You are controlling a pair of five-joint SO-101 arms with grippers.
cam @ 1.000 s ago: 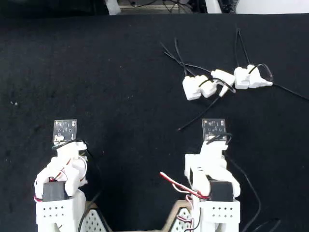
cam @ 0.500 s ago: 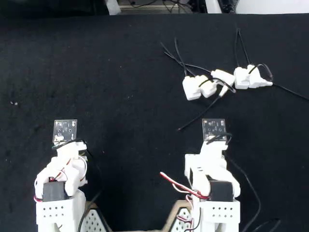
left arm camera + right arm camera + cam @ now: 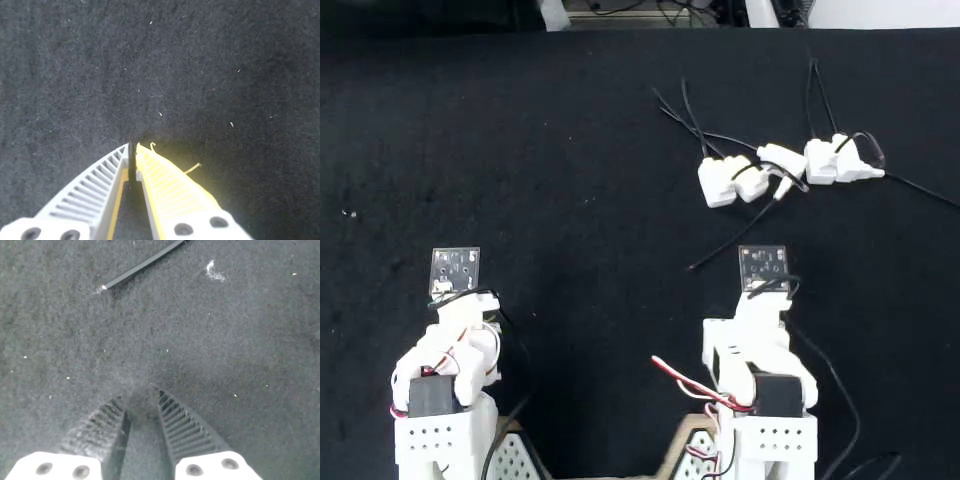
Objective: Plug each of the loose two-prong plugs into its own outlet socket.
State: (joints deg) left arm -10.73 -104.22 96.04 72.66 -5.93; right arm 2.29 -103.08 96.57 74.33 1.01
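Observation:
Several white plugs and outlet sockets lie in a loose cluster at the table's far right, one group (image 3: 732,181) beside another (image 3: 840,160), with thin black cables (image 3: 740,232) trailing off them. I cannot tell which pieces are joined. Both arms are folded back at the near edge, far from the cluster. My left gripper (image 3: 133,146) points down at bare black cloth, its fingers together with nothing between them. My right gripper (image 3: 141,396) also hangs over bare cloth, with its fingers shut and nothing held. A cable's loose end (image 3: 102,288) lies ahead of it.
The table is covered in black cloth (image 3: 520,150), bare across the left and middle. The left arm's base (image 3: 438,430) and the right arm's base (image 3: 770,430) stand at the near edge. A white speck of lint (image 3: 214,270) lies near the cable.

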